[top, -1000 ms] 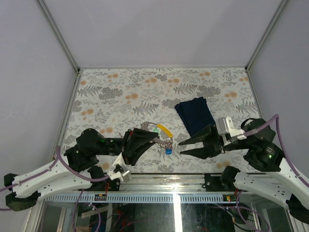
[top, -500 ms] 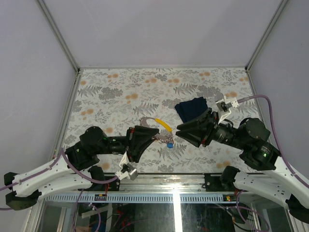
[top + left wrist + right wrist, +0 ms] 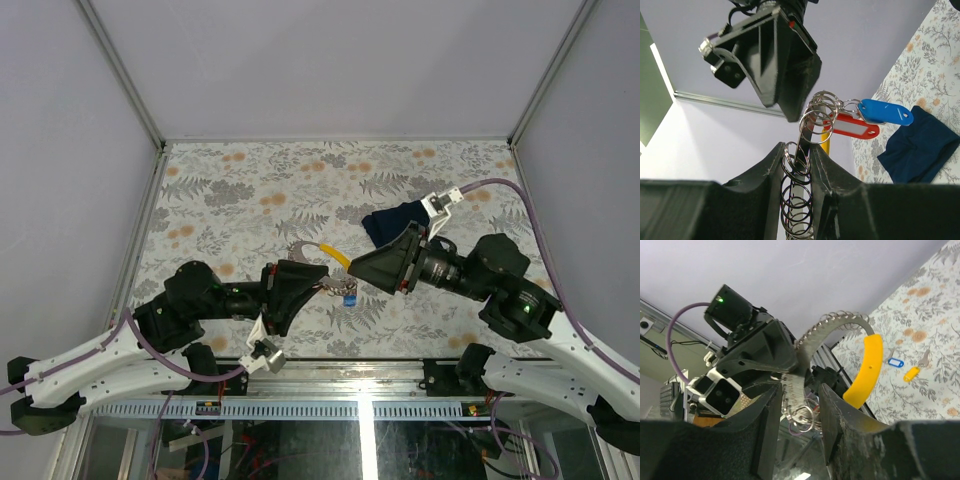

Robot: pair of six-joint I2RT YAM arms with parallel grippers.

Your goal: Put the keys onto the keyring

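Observation:
My left gripper [image 3: 305, 283] is shut on the keyring [image 3: 322, 262], a silvery toothed hoop held up off the table. In the left wrist view its chain of small rings [image 3: 799, 172] runs between the pads, with a red tag [image 3: 852, 127] and a blue tag [image 3: 885, 111] hanging past the tips. My right gripper [image 3: 358, 272] faces it from the right, open, its fingers either side of the keyring's band [image 3: 796, 371]; a gap shows at the right finger. A yellow strip [image 3: 865, 370] curves off the hoop. Two keys lie on the table, one blue-tagged [image 3: 896, 361], one yellow-tagged [image 3: 912, 373].
A dark navy folded cloth [image 3: 395, 222] lies on the flowered table [image 3: 250, 190] just behind the right wrist. White walls close the table on three sides. The two grippers sit nose to nose near the table's front middle.
The right arm has swung in from the near right, turned toward the left gripper and brought its fingers around the keyring. The left gripper has tilted the ring up slightly.

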